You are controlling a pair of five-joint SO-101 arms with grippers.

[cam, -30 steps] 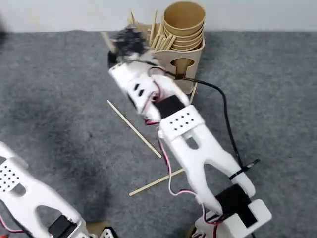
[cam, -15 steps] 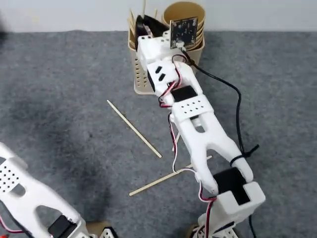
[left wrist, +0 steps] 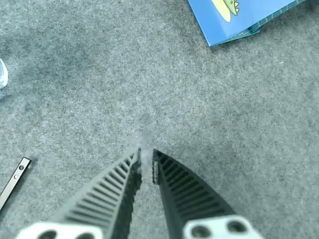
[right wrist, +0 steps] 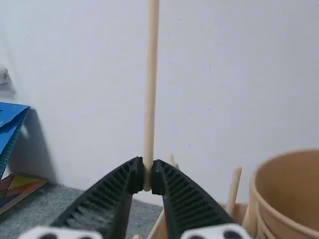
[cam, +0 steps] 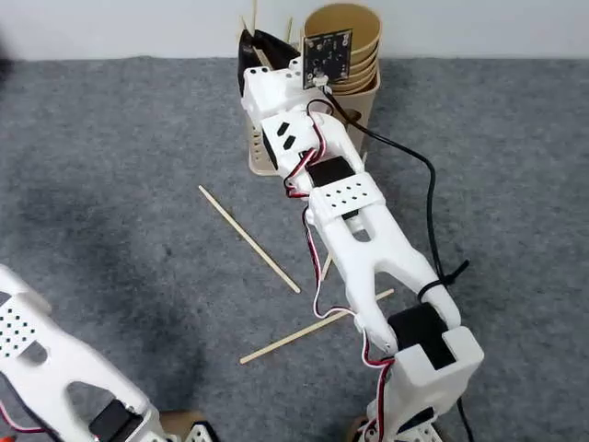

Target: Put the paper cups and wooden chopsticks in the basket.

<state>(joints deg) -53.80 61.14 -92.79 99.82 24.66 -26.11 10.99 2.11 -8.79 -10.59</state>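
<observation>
My right gripper (cam: 259,46) (right wrist: 147,180) hangs over the left compartment of the beige basket (cam: 260,155) at the table's far edge. It is shut on a wooden chopstick (right wrist: 150,84) (cam: 255,13) that stands upright. A stack of paper cups (cam: 343,39) (right wrist: 291,191) fills the basket's right compartment, and more chopsticks (right wrist: 232,186) stand beside them. Two loose chopsticks lie on the grey carpet, one (cam: 248,238) left of the arm and one (cam: 293,337) nearer the front. My left gripper (left wrist: 146,158) is slightly open and holds nothing, low over bare carpet.
The right arm (cam: 368,258) stretches across the table's middle and partly covers another stick (cam: 325,268). The left arm's base (cam: 46,364) sits at the front left. A blue printed sheet (left wrist: 239,15) and a black strip (left wrist: 13,179) lie near the left gripper.
My right gripper has swung right from beside the basket to above its left compartment, and the chopstick it holds has turned upright. The left arm has not moved.
</observation>
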